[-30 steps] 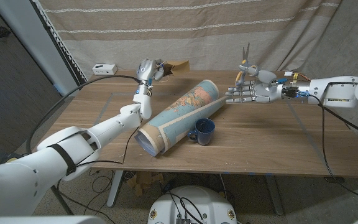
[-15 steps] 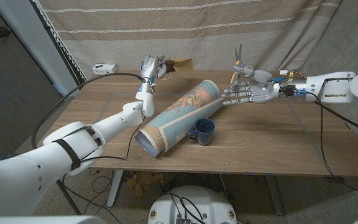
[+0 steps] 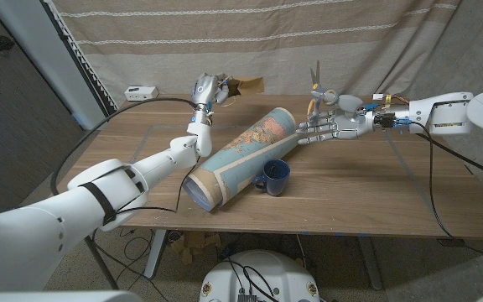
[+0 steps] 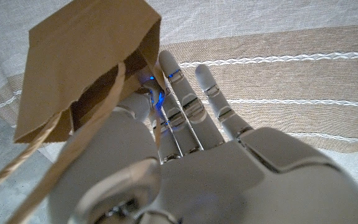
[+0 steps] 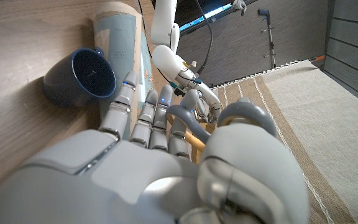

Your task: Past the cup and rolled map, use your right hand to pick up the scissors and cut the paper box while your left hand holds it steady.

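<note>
Centrally on the wooden table (image 3: 367, 189) lies a rolled map (image 3: 241, 155), running diagonally from near-left to far-right, its printed side facing outward. Just beside its near end, to the right, a dark blue cup (image 3: 274, 176) stands upright; the right wrist view shows its open mouth with nothing visible inside. Above the far edge of the table, left of centre, is the brown paper box (image 3: 243, 85), which in the left wrist view looks like a small kraft bag with twisted paper handles and a dark open mouth. The left hand (image 3: 205, 89) grips it there, fingers closed around its edge, at the end of a long outstretched arm. The right hand (image 3: 329, 124) hovers above the far end of the map, arm reaching in from the right, fingers extended leftward. It holds the scissors (image 3: 315, 89) by their yellow handles, thumb through a loop, blades pointing upward. A small white device (image 3: 141, 91) rests at the far left.
</note>
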Controlling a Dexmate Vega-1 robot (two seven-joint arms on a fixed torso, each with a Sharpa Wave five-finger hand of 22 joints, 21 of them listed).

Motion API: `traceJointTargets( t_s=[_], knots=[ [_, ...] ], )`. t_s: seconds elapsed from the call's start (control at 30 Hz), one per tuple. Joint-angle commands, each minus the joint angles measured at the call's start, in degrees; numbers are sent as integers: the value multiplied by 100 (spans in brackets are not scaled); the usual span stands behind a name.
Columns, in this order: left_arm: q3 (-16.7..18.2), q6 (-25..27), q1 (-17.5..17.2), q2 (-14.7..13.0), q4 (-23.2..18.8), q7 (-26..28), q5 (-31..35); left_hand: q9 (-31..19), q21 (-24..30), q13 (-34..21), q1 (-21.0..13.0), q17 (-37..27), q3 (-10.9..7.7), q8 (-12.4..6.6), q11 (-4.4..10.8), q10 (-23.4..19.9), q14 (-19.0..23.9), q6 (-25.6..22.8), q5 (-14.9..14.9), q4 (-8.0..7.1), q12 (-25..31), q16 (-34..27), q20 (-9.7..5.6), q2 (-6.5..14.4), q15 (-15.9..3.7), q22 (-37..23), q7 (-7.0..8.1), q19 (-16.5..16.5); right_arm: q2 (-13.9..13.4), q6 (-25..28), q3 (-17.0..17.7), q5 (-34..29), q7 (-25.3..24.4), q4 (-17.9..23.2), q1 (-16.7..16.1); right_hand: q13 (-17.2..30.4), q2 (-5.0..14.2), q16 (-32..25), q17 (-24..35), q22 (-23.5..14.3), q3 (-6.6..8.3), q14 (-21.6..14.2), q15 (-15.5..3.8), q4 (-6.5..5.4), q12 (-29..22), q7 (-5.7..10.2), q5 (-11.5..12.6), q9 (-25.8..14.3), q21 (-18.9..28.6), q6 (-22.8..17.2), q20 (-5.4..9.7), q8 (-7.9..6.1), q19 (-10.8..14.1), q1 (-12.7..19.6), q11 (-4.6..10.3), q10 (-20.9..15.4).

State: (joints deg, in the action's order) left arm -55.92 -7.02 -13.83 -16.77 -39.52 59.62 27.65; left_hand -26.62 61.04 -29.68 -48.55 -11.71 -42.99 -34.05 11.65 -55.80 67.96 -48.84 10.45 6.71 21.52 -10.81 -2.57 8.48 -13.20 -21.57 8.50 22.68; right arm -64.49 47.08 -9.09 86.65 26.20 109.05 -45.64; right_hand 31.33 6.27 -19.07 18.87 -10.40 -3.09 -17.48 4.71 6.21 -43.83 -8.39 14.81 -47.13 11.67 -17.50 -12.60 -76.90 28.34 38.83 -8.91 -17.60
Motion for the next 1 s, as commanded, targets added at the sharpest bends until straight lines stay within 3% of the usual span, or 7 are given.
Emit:
traceJointTargets(
  t_s=[0.03, 0.17, 0.33, 0.6, 1.0],
  knots=[
    [-335, -518, 396, 563, 1167, 302, -205, -173, 57, -846, 15, -14, -44, -176, 64, -60, -4, -142, 49, -10, 1030, -20, -774, 89, -6, -3, 5, -38, 8, 295, -299, -41, 144, -86, 381, 11, 0, -23, -4, -10, 25, -8, 17, 1, 29, -305, -1, -37, -16, 24, 10, -11, -17, -31, -21, -4],
    [-525, -666, 547, 749, 1550, 297, -356, -192, 79, -840, 19, -11, -50, -186, 65, -67, -11, -119, 50, -6, 1029, -22, -778, 84, -6, 3, 9, -48, -12, 353, -354, -92, 111, -58, 446, 12, 3, -25, -8, -10, 27, -4, 18, 0, 38, -302, -4, -45, -16, 30, 10, -16, -16, -33, -36, -13],
    [-724, -706, 646, 838, 1699, 229, -572, -176, 98, -808, 32, 8, -66, -181, 67, -35, -40, -99, 54, -14, 997, -10, -777, 88, -4, 21, 11, -64, 6, 396, -406, -98, 184, -100, 514, 14, 3, -17, -13, -10, 29, 22, 62, 1, 53, -320, -7, -32, -14, 18, 10, -12, -11, -35, -46, -12],
    [-1024, -703, 777, 930, 1764, 171, -817, -126, 140, -794, 45, 30, -81, -179, 67, -50, -68, -124, 53, -10, 996, -2, -773, 79, -7, 42, -11, -88, 96, 431, -560, -241, 359, -116, 723, 18, 3, -7, -24, -10, 32, 52, 91, 5, 74, -302, -11, -43, -11, 42, 10, -15, -4, -34, -56, -18],
    [-1288, -795, 885, 879, 1699, 410, -769, -47, 215, -755, 57, 35, -110, -166, 66, -69, -70, -132, 51, 2, 982, -19, -767, 75, -8, 78, -16, -115, 107, 408, -608, -319, 487, -41, 769, 23, 2, -11, -37, -10, 36, 46, 97, 10, 101, -319, -15, -50, -12, 49, 10, -18, -3, -32, -51, -14]
  ],
)
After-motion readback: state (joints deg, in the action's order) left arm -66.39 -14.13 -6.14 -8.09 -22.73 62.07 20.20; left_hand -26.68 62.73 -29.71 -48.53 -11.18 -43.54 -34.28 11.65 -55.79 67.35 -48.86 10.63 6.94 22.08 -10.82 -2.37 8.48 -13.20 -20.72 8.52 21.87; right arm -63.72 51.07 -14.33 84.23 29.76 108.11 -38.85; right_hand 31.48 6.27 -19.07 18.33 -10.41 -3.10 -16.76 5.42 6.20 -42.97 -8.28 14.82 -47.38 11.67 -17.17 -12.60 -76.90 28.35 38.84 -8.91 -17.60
